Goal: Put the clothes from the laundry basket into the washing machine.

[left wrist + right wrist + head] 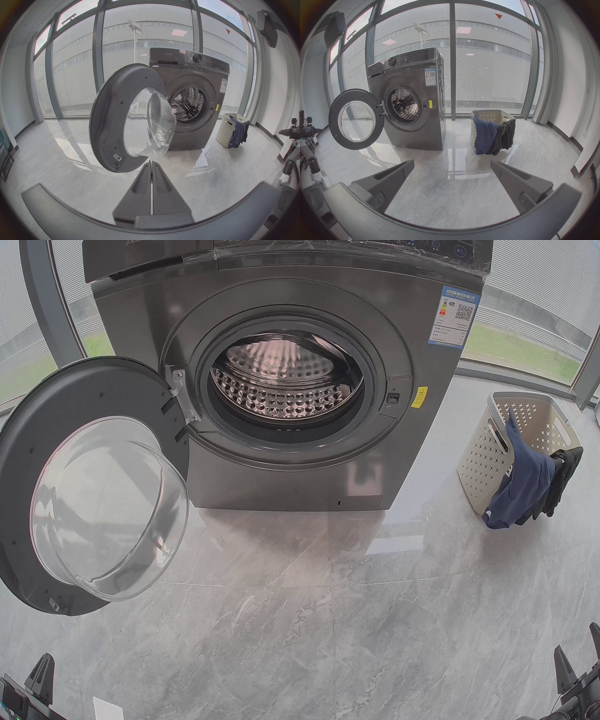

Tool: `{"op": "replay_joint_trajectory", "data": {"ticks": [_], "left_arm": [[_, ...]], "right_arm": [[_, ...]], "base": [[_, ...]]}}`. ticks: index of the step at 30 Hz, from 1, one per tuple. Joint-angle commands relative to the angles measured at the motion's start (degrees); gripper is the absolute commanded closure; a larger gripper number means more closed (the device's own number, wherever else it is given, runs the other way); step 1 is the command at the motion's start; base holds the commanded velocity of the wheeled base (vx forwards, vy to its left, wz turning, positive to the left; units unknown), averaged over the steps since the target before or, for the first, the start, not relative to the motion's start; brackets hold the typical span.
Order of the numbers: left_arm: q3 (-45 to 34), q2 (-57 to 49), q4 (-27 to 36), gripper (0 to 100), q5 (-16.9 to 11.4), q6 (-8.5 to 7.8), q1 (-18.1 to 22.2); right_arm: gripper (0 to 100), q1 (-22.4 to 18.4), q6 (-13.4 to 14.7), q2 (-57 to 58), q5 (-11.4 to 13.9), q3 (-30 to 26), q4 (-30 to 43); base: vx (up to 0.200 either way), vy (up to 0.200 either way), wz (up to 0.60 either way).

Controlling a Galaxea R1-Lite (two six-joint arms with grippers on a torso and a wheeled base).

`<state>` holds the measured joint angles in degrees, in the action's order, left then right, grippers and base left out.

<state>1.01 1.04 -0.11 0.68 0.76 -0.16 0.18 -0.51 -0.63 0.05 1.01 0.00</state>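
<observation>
The grey washing machine [287, 390] stands ahead with its round door [94, 490] swung wide to the left and a bare metal drum [284, 380]. To its right on the floor is the white laundry basket [531, 397]; a blue garment [522, 484] and a black garment [562, 477] hang over its near rim. My left gripper [151, 175] is shut with nothing in it, low at the near left, facing the open door. My right gripper [452, 165] is open and holds nothing, low at the near right, well short of the basket [490, 117].
Glossy grey floor tiles [312, 627] stretch between me and the machine. Glass window walls [493, 62] run behind the machine and basket. The open door juts out into the left side of the floor. A curtain [550, 78] hangs at the far right.
</observation>
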Motion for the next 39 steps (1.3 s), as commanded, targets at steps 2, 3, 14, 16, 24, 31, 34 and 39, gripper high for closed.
{"op": "replay_joint_trajectory", "data": {"ticks": [2, 3, 14, 16, 24, 31, 34, 39], "left_arm": [[-1.0, -1.0, -0.1, 100, 0.0, 0.04, 0.1], [-1.0, -1.0, -0.1, 100, 0.0, 0.04, 0.1], [-1.0, -1.0, -0.1, 100, 0.0, 0.04, 0.0], [-1.0, -0.9, -0.1, 100, 0.0, 0.39, 0.0], [-1.0, -0.9, -0.1, 100, 0.0, 0.56, 0.0], [-1.0, -0.9, -0.1, 100, 0.0, 0.56, 0.0], [-1.0, -0.9, -0.1, 100, 0.1, 0.65, 0.0], [-1.0, -1.0, -0.2, 100, -0.3, -0.76, 0.2]], "right_arm": [[0, 0.0, 0.1, 0.1, 0.0, -0.9, 0.0], [0, 0.0, 0.2, 0.1, 0.0, -0.9, 0.0], [0, 0.0, 0.0, 0.1, 0.1, -0.9, 0.0], [0, 0.0, 0.0, 0.1, 0.1, -0.9, 0.0], [0, 0.0, 0.0, 0.1, 0.0, -0.9, 0.0], [0, 0.0, 0.1, 0.1, 0.0, -0.9, 0.0], [0, 0.0, 0.0, 0.1, 0.0, -0.9, 0.0], [0, 0.0, 0.0, 0.1, 0.0, -0.9, 0.0]], "base": [[0.000, -0.200, 0.00], [0.000, -0.200, 0.00], [0.000, -0.200, 0.00], [0.000, -0.200, 0.00], [0.000, -0.200, 0.00], [0.000, -0.200, 0.00], [0.000, -0.200, 0.00], [0.000, -0.200, 0.00]]}}
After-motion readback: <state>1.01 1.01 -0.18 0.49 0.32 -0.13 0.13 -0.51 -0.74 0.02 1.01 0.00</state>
